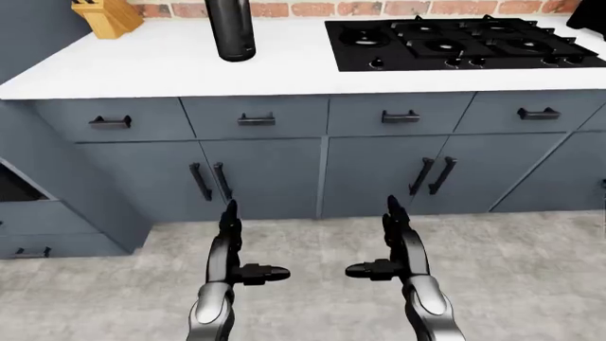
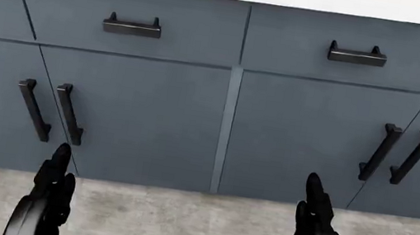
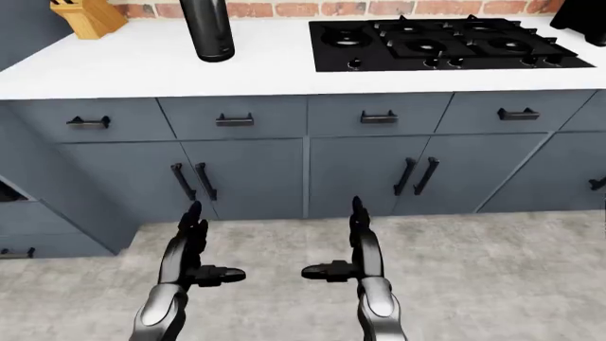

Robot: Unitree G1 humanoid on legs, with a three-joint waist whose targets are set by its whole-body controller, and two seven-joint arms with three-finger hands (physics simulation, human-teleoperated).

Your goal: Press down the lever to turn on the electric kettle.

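Left-eye view: kettle [image 1: 230,30] well above fingers [image 1: 230,213].

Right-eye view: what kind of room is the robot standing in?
It looks like a kitchen. A black gas stove is set into a white counter, a wooden knife block stands by the brick wall, and grey-blue cabinets with black handles run underneath.

Two slim robot arms, black and silver.
Showing glossy black on the left hand [image 1: 230,249] and right hand [image 1: 400,245], each with long narrow fingers and a stubby thumb ending in a rounded tip. Turning to smooth rounded silver-grey shells on the left forearm [image 1: 209,316] and right forearm [image 1: 431,309], catching pale highlights. Carrying no visible cables, screws or markings.
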